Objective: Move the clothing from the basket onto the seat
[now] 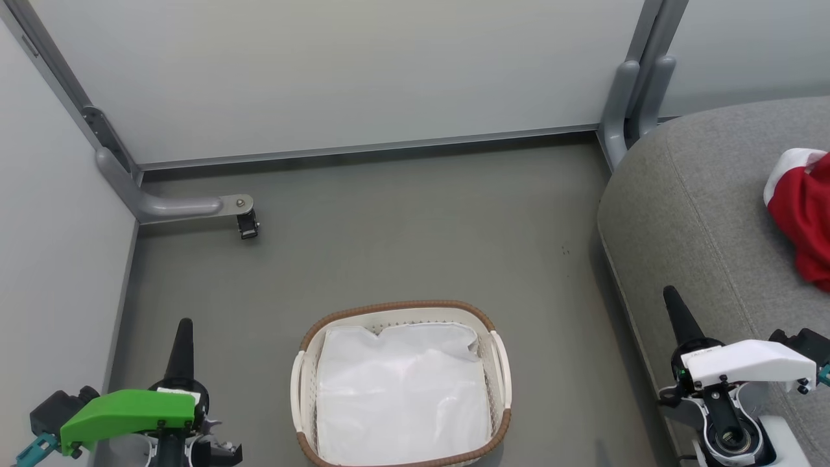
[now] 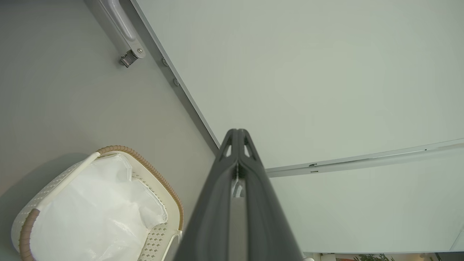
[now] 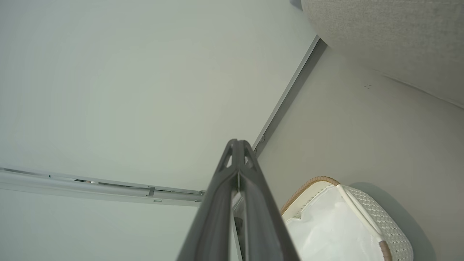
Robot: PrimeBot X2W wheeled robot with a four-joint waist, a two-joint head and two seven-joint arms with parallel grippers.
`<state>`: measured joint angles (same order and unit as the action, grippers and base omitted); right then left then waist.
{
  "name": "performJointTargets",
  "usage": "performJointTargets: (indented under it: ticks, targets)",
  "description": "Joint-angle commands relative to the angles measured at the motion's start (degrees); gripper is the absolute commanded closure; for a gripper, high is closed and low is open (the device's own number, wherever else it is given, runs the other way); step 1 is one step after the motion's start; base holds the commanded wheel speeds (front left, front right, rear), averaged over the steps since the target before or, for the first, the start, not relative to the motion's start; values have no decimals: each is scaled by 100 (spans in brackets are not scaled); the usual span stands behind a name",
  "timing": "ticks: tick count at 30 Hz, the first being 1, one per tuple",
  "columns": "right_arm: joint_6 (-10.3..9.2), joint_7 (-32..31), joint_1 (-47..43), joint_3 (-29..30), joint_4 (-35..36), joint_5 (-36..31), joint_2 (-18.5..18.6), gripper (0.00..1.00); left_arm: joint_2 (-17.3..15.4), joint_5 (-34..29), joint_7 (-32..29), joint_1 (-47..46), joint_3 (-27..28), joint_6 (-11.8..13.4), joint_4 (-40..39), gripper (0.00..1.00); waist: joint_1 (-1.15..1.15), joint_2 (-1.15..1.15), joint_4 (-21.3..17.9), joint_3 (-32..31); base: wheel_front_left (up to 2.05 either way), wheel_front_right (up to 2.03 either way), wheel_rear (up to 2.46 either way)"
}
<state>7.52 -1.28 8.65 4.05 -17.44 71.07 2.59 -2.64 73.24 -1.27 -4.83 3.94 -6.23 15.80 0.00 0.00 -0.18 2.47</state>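
Note:
The white perforated basket [image 1: 499,370] with its brown woven rim stands on the floor at the bottom centre, holding a plain white lining sheet [image 1: 399,395]. Red clothing [image 1: 804,214] with white trim lies on the grey seat [image 1: 700,214] at the right edge of the head view. My left gripper [image 1: 185,327] is shut at the lower left, to the left of the basket [image 2: 159,177], with nothing in it. My right gripper [image 1: 671,298] is shut and empty at the lower right, over the seat's front edge. In both wrist views the fingers [image 2: 237,145] [image 3: 237,146] are pressed together.
Pale partition panels [image 1: 363,71] close off the back and left. A grey metal foot with a small castor [image 1: 243,217] juts onto the floor at the left. Another grey post [image 1: 632,97] stands by the seat's back corner. Grey floor [image 1: 402,227] lies between basket and wall.

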Motion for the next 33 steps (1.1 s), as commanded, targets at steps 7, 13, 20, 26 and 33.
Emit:
performJointTargets:
  ticks: [7, 13, 20, 26, 33]
  targets:
    - [-4, -125, -100, 69, 124, 467, 35, 100, -31, 434, -121, -138, 84, -50, -74, 100, 0, 0, 3, -38, 0, 0, 0]
    - [-3, -197, -111, 103, 167, 763, 37, 100, -32, 699, -194, -143, 113, -71, -95, 100, 0, 0, 5, -67, 0, 0, 0]
    - [-4, -278, -160, 144, 214, 1087, 38, 100, -34, 986, -279, -155, 150, -83, -121, 100, 0, 0, 8, -101, 0, 0, 0]
    - [-4, -344, -196, 177, 251, 1360, 40, 100, -35, 1228, -343, -165, 184, -95, -140, 100, 0, 0, 10, -131, 0, 0, 0]
    - [-4, -431, -238, 209, 295, 1663, 42, 100, -37, 1502, -418, -173, 224, -117, -161, 100, 0, 0, 13, -166, 0, 0, 0]
